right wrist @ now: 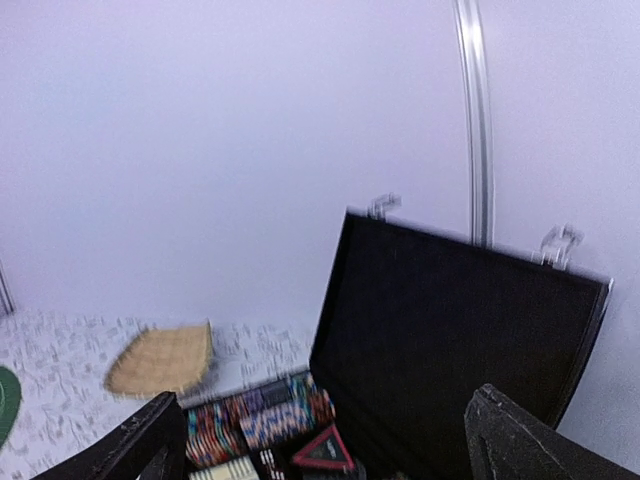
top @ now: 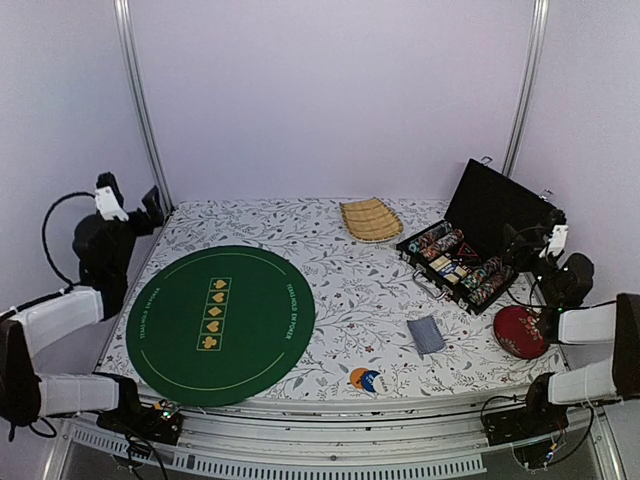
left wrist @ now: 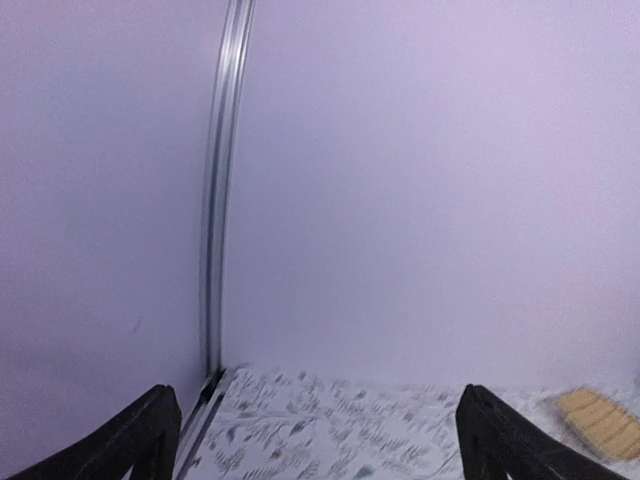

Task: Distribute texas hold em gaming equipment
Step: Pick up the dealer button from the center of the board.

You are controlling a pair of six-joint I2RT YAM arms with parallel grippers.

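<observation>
A grey-blue deck of playing cards [top: 426, 334] lies face down on the floral tablecloth at right of centre. A small cluster of round tokens [top: 365, 380], orange and blue, lies near the front edge. An open black case [top: 460, 262] holds rows of striped chips, and the chips also show in the right wrist view [right wrist: 262, 420]. My left gripper [top: 153, 206] is open and empty, raised at the far left corner; its view [left wrist: 320, 450] shows the wall and bare cloth. My right gripper [top: 516, 240] is open and empty, raised just right of the case, and faces the case lid [right wrist: 330, 450].
A round green poker mat [top: 220, 320] covers the left half of the table. A ribbed tan woven tray [top: 370, 218] lies at the back centre. A round red cushion [top: 520, 330] sits at the right edge. The upright case lid [top: 497, 205] stands at back right.
</observation>
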